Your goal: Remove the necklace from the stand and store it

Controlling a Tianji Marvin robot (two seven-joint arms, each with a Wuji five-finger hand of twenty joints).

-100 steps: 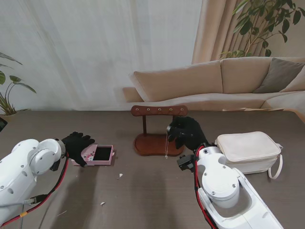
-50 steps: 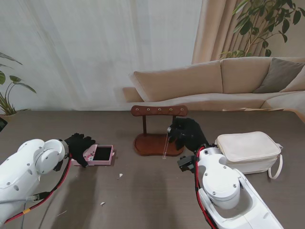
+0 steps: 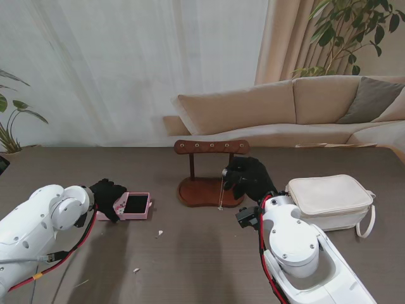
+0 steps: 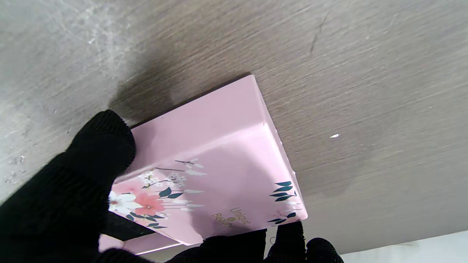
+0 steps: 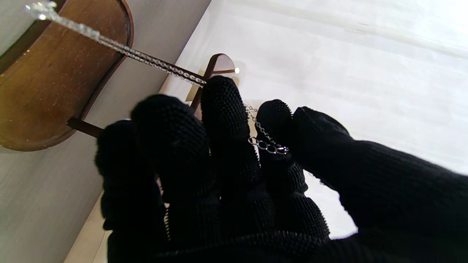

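Necklace: a thin silver chain necklace [image 3: 220, 192] hangs straight down in front of the dark wooden T-shaped jewellery stand [image 3: 211, 170], its lower end just over the stand's oval base; its upper part runs into the right hand.
Right hand: the black-gloved right hand [image 3: 248, 177] is beside the stand's right end, its fingers [image 5: 223, 109] curled together and pinching the chain, which in the right wrist view threads between two fingertips. The hold looks meant to keep the necklace, already off the bar, ready to be stored.
Stand: upright, near the table's middle; its crossbar carries a row of small pegs.
Box: a small pink cardboard gift box with a floral lid [image 3: 130, 206] lies well to the left of the stand, open, showing a dark lining. It is probably where the chain is to go.
Left hand: the black-gloved left hand [image 3: 106, 196] rests on the box's left part; the left wrist view shows fingers [image 4: 98, 153] spread around the lid's edges, seemingly steadying it.
Bag: a cream zipped pouch with a strap [image 3: 330, 199] lies to the right of the stand, apart from it.
Hard to tell: the pendant, if any, is too small to make out.
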